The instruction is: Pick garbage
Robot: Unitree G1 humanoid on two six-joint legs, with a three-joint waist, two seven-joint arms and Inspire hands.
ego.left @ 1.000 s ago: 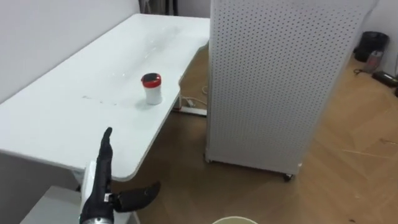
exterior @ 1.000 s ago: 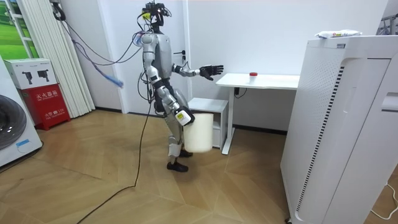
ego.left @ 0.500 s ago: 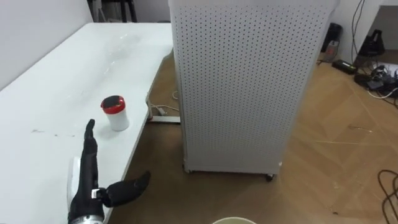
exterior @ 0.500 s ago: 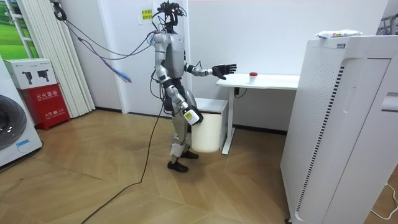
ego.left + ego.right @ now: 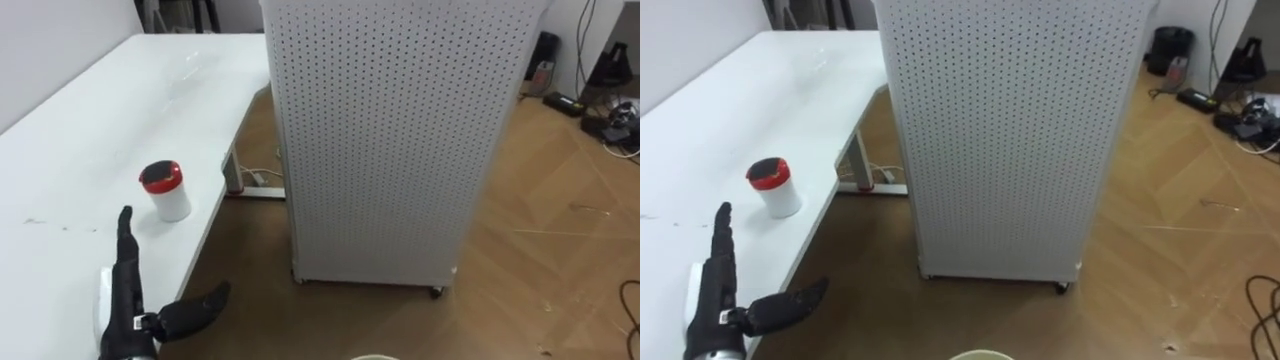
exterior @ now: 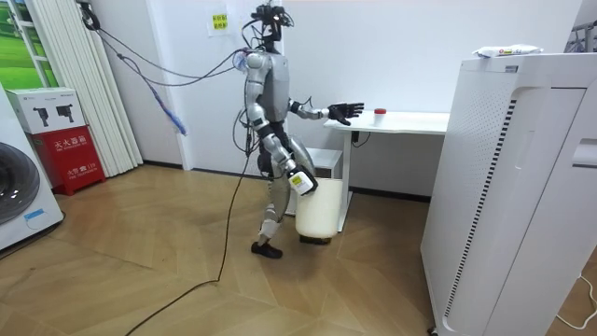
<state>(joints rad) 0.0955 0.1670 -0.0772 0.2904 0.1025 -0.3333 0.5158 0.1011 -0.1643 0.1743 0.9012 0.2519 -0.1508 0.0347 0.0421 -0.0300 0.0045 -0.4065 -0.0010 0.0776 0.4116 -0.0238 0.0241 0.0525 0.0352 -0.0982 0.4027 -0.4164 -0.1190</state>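
Beside the table's end, left arm stretched out over it.
Tall white perforated metal cabinet (image 5: 390,140) just right of the long white rectangular table (image 5: 80,120). Pale cylindrical plastic bin (image 6: 317,210) low beside the right leg, held in the right hand (image 6: 300,183). Left hand (image 5: 127,295) flat and open above the table's near edge, thumb spread off the side. Small white cup with a red lid (image 5: 165,190) upright on the table near its edge, just ahead of that hand, untouched.

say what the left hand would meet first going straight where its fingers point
Probably the small white red-lidded cup on the white table, though the open left hand aims slightly left of it.
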